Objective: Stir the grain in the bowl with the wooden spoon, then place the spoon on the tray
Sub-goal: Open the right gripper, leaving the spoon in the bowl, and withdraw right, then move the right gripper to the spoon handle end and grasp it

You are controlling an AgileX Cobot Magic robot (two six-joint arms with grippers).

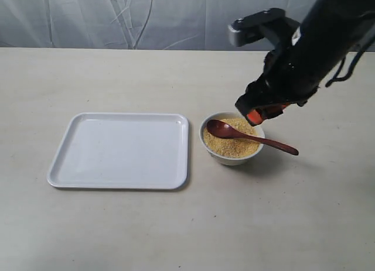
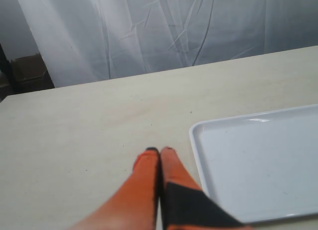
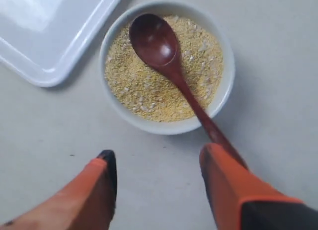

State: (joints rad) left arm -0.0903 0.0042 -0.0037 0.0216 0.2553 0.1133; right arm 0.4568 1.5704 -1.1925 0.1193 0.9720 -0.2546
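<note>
The small white bowl (image 1: 231, 156) (image 3: 226, 86) holds yellow grain (image 1: 229, 146) (image 3: 134, 86). A dark reddish-brown wooden spoon (image 1: 246, 136) (image 3: 169, 56) lies with its round end on the grain and its handle over the rim, pointing right. My right gripper (image 1: 256, 112) (image 3: 156, 158) hovers open above the bowl's right side, nothing between its orange fingers (image 3: 221, 175); the spoon handle passes beside one finger. The white tray (image 1: 123, 149) (image 2: 258, 165) (image 3: 44, 31) lies left of the bowl, bare. My left gripper (image 2: 160, 150) is shut and holds nothing, beside the tray's edge; the exterior view does not show it.
The beige table (image 1: 176, 224) carries only the tray and the bowl. A grey-white curtain (image 1: 117, 16) hangs behind the far edge. The black right arm (image 1: 328, 37) reaches in from the upper right.
</note>
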